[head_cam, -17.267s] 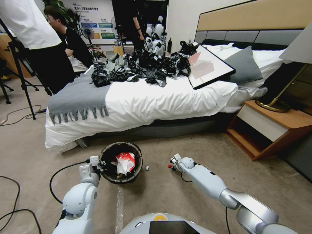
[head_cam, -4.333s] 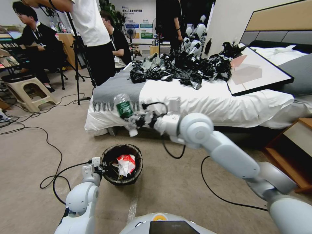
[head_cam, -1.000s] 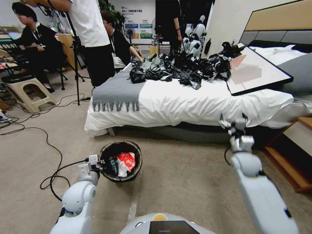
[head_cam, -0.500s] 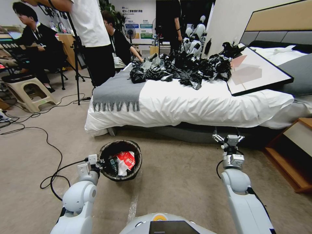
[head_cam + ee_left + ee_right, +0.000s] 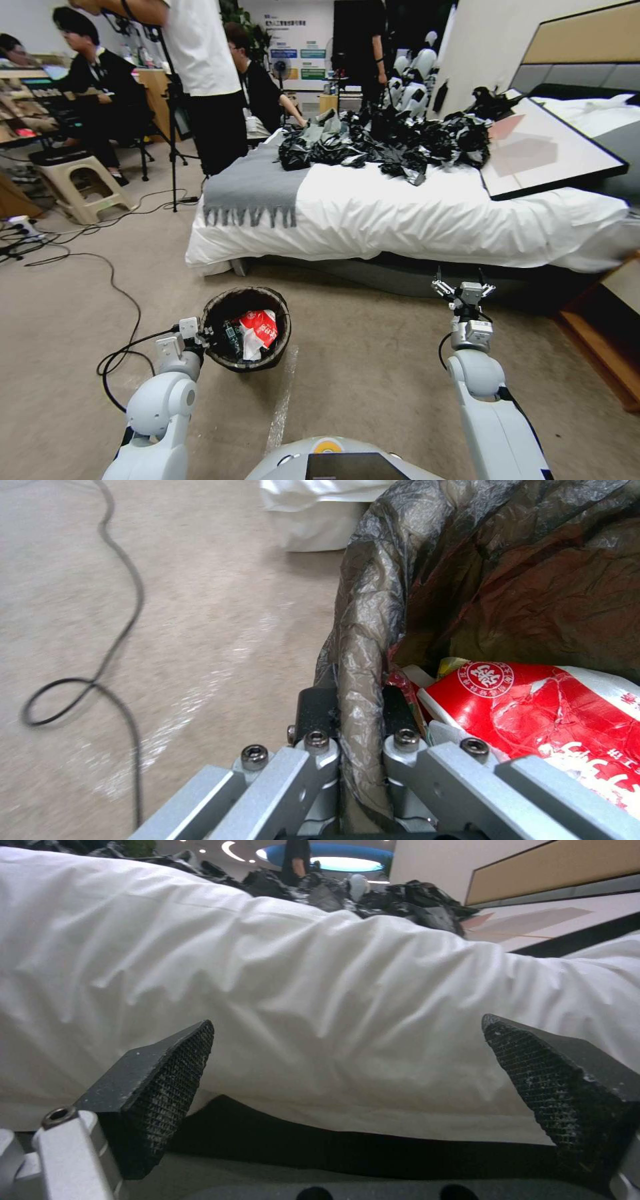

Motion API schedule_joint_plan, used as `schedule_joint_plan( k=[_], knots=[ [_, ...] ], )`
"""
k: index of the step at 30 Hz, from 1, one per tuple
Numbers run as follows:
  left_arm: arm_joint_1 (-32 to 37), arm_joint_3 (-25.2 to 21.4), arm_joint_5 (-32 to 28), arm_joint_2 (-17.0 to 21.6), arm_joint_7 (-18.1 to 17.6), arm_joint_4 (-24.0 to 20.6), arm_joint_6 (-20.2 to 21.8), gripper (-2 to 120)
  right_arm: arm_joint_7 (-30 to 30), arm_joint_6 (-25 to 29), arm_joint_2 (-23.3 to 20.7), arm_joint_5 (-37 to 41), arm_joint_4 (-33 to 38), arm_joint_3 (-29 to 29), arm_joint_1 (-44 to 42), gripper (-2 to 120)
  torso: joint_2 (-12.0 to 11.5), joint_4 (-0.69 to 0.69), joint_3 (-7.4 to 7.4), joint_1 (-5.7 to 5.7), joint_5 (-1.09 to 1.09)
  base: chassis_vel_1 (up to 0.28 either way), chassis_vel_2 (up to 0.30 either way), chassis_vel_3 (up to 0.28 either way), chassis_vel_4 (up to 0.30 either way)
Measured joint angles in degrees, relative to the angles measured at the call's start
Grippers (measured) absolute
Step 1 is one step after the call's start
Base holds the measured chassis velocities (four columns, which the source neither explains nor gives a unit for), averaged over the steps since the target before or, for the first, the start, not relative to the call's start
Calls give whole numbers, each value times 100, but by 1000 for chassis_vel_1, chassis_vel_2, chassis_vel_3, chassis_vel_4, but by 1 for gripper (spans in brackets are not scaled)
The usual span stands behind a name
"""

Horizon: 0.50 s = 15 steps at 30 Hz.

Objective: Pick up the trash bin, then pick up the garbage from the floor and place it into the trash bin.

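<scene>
The trash bin [image 5: 220, 308], lined with a dark bag, hangs just above the carpet at lower left. My left gripper [image 5: 203, 336] is shut on its left rim; the left wrist view shows the bag-covered rim [image 5: 360, 690] pinched between the fingers [image 5: 317, 715]. Inside lies garbage: a red-and-white wrapper [image 5: 257, 328] [image 5: 540, 715] and a crushed bottle with a green label [image 5: 232, 337]. My right gripper [image 5: 462, 283] is open and empty, raised in front of the bed's side, pointing at it; its black pads [image 5: 167, 1080] stand wide apart against the white sheet [image 5: 320, 990].
A bed [image 5: 413, 213] with white sheet, grey throw [image 5: 250, 183] and a heap of black plastic [image 5: 393, 140] spans the middle. A framed picture [image 5: 547, 157] lies on it. A wooden nightstand [image 5: 610, 347] stands right. Cables [image 5: 110, 293], a stool [image 5: 73, 187], a tripod and people are at left.
The whole view has shifted slightly right, so the camera turned. My right gripper has risen and opened before the bed. The left gripper keeps its hold on the bin.
</scene>
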Motion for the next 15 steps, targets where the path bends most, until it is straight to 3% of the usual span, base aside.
schedule_joint_plan(
  k=[15],
  knots=[
    [48, -46, -69, 91, 27, -113, 51, 0, -2, 92, 144, -7, 97, 155, -163, 100, 0, 1, 0, 0, -1, 110, 117, 126, 117]
  ],
)
